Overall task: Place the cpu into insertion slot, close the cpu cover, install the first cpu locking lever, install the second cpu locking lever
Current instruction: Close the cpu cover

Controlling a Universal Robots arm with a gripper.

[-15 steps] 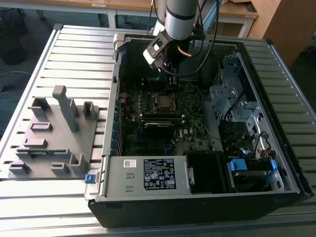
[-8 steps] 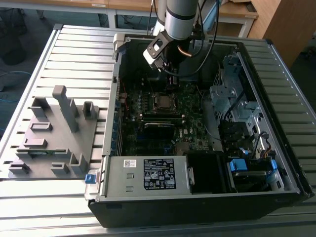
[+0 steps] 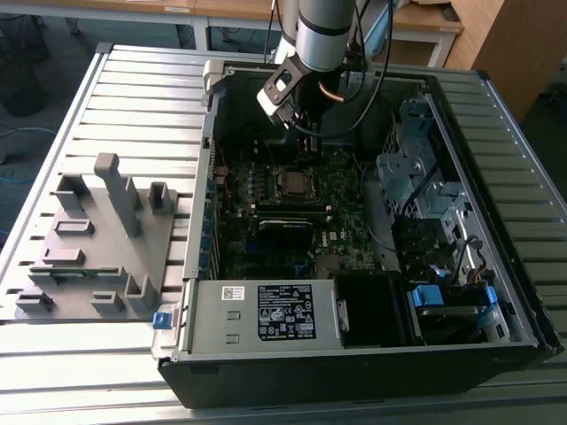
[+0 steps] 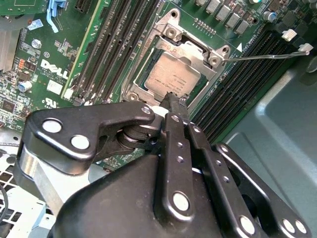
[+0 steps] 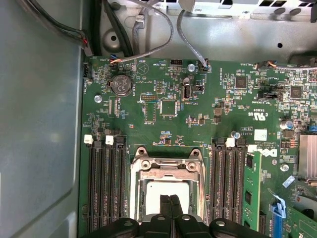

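- My end effector (image 4: 173, 99) is closed, its fingertips pressed together with nothing between them.
- It hangs over one edge of the cpu (image 4: 171, 74); I cannot tell whether it touches.
- The cpu sits in the insertion slot (image 3: 292, 181).
- The cpu cover (image 5: 166, 173) lies down around it, framing its silver top.
- The computer case (image 3: 354, 372) rests on the slatted counter (image 3: 133, 97).

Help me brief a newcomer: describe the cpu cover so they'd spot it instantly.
Inside the open computer case, find the green motherboard. Between its two banks of long black memory slots lies the cpu cover: a silvery square metal frame, its window showing the grey cpu.
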